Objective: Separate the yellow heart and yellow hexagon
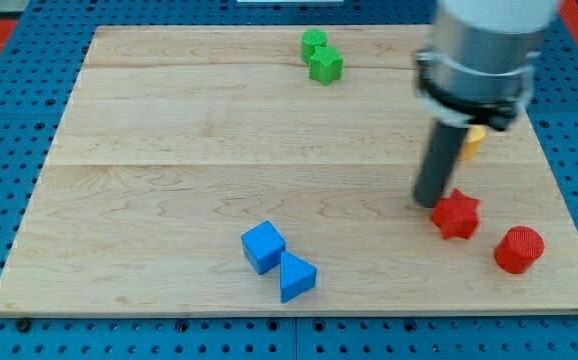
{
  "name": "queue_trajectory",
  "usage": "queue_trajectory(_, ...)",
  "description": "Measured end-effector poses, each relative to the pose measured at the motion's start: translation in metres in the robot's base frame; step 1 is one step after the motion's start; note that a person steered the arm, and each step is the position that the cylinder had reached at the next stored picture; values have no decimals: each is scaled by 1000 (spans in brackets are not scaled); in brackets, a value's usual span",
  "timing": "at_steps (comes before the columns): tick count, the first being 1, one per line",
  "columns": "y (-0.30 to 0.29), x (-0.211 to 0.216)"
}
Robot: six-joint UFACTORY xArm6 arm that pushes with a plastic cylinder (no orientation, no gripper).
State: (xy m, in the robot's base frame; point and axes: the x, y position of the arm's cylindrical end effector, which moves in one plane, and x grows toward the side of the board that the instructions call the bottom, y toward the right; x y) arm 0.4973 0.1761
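Camera view: my tip [428,203] beside red star [456,214].

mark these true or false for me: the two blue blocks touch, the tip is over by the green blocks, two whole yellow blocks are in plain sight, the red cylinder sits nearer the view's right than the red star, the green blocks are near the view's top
1. The two blue blocks touch. True: the blue cube and blue triangle meet at a corner.
2. My tip is by the green blocks. False: my tip sits right beside the red star, on its left in the view.
3. Two whole yellow blocks are in plain sight. False: only a sliver of one yellow block shows behind the rod.
4. The red cylinder is nearer the view's right than the red star. True.
5. The green blocks are near the view's top. True.
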Motion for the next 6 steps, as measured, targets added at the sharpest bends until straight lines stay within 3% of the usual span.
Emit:
queue_trajectory(1, 37, 11)
queue_trajectory(3, 143, -84)
queue_trajectory(5, -26, -104)
queue_trajectory(6, -57, -106)
